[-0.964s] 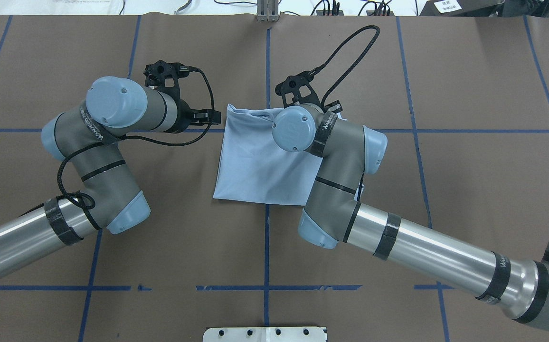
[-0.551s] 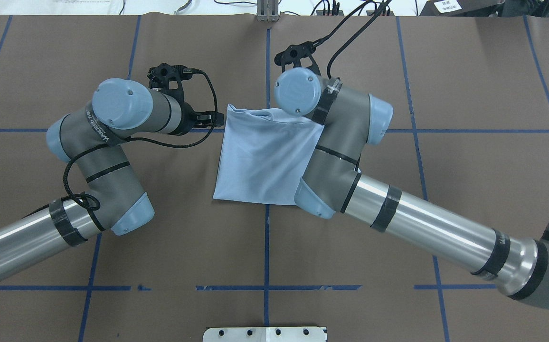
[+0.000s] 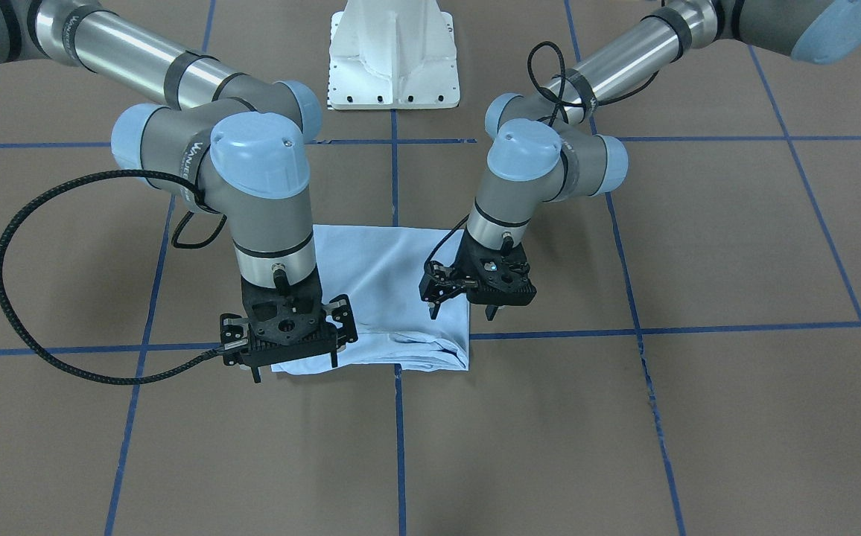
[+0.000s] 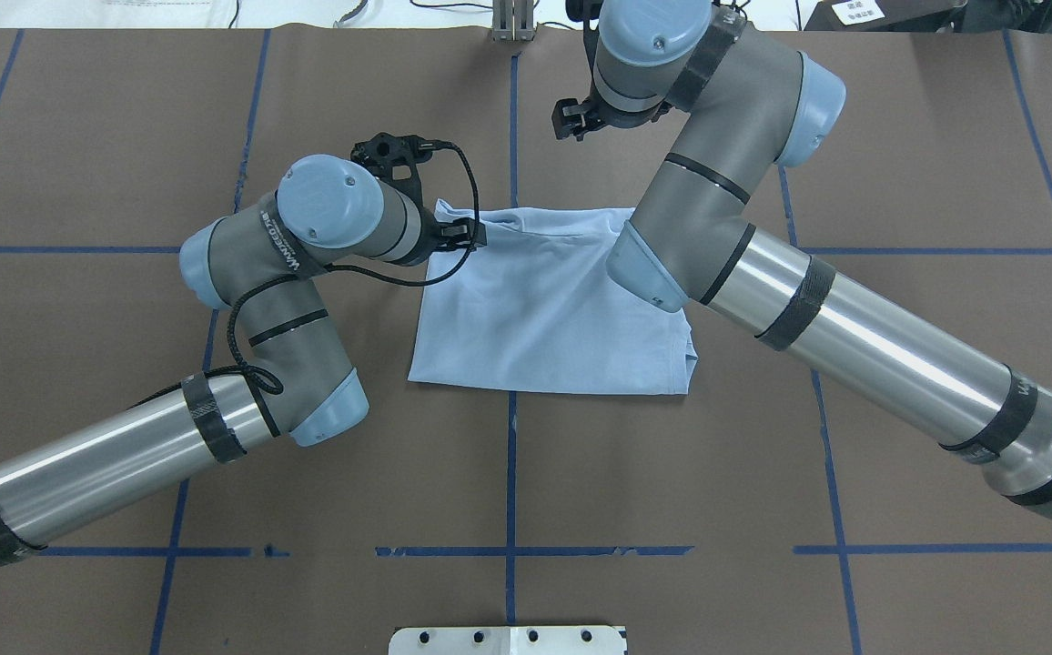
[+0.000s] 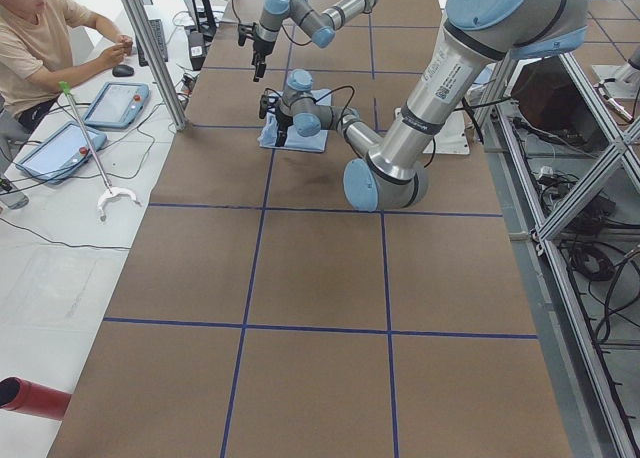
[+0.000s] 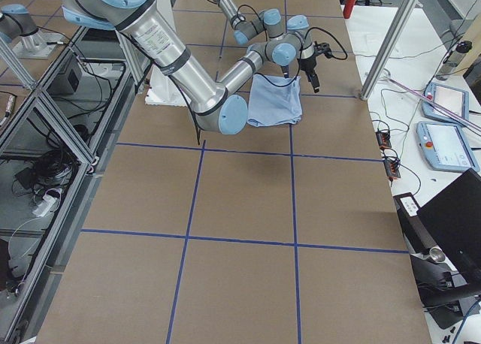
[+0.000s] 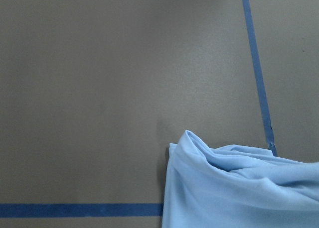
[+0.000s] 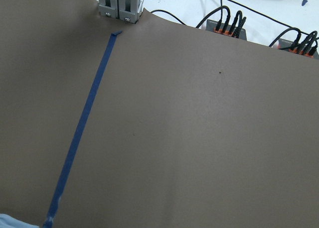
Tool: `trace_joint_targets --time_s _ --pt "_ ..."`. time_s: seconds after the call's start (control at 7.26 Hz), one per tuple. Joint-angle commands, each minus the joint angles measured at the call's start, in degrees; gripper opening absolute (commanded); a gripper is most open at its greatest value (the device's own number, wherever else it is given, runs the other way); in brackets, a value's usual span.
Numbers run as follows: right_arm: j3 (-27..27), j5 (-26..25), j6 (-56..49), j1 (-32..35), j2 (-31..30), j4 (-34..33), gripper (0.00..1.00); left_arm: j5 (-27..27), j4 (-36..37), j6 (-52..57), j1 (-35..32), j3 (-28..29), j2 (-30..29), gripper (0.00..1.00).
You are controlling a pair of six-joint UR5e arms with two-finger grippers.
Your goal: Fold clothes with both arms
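The light blue T-shirt (image 4: 535,318) lies folded into a rough rectangle on the brown tabletop (image 4: 926,136). It sits straight out from the white pedestal base (image 3: 393,52) and straddles the blue tape line (image 4: 511,473) that runs away from that base. The shirt's edge farthest from the pedestal is bunched into soft folds.

The left pincer (image 3: 463,313) hangs just over the shirt's far corner on the robot's left side, with its fingers spread and nothing between them. The right pincer (image 3: 294,366) is also spread and empty. It is held well above the tabletop, farther from the pedestal than the shirt's far edge.
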Motion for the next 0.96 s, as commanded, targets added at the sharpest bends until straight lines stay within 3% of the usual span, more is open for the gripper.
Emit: trace_joint_targets --time_s 0.0,0.14,0.83 --pt "0.27 0.54 -0.07 0.28 -0.35 0.12 1.00 0.07 -0.34 -1.42 0.75 1.19 -1.64 0.96" --pt "0.27 0.54 -0.07 0.28 -0.52 0.12 1.00 0.07 -2.95 -6.04 0.58 1.19 -1.56 0.43" --pt "0.18 0.45 -0.07 0.19 -0.53 0.56 1.00 -0.02 -4.47 -7.49 -3.20 1.71 -1.65 0.46"
